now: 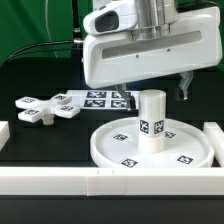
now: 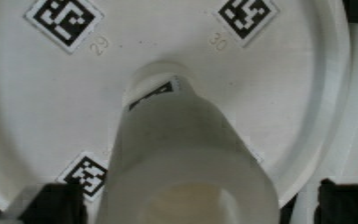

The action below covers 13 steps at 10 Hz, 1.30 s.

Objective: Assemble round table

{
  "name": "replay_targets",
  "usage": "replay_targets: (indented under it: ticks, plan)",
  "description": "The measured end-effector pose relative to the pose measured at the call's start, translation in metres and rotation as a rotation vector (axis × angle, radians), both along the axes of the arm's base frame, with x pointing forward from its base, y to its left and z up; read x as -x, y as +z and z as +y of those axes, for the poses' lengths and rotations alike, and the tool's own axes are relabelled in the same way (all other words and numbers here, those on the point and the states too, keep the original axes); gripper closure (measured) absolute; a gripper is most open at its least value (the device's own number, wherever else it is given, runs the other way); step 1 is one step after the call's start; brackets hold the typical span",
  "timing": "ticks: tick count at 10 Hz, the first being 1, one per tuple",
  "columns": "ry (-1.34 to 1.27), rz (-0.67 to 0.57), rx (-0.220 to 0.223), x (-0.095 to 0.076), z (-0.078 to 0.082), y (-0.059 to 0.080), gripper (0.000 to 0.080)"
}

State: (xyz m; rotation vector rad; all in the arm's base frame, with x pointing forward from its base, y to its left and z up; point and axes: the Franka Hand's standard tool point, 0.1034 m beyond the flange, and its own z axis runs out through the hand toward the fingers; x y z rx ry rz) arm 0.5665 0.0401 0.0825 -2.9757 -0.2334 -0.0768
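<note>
Beginning at the exterior view's left, you see the cross-shaped piece (image 1: 45,108) lying flat on the counter (image 1: 55,135), well apart from the fingers (image 1: 185,90) and outside their span. I judge it is put aside there for a later step. The marker board (image 1: 100,98) lies behind it, nearer to the fingers. Then comes the short leg (image 1: 152,118), standing upright at the middle of the round disc (image 1: 105,148), probably because it must be fixed into the disc there. The fingers are spread wide, one on each side of the leg's top. The leg is between them and seems to touch neither.
</note>
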Motion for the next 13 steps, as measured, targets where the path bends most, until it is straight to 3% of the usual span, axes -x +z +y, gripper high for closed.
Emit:
replay_targets:
  ticks: [2,7,11,13]
  plan:
    - [0.124,-0.02,0.005,0.0,-0.0011,-0.0003,0.015]
    - [0.623,-0.075,0.081,-0.0035,-0.0008,0.0025,0.015]
    - [0.855,-0.098,0.103,-0.0036,-0.0053,0.0017,0.015]
    - [1.046,-0.103,0.14,-0.0058,-0.0053,0.0011,0.015]
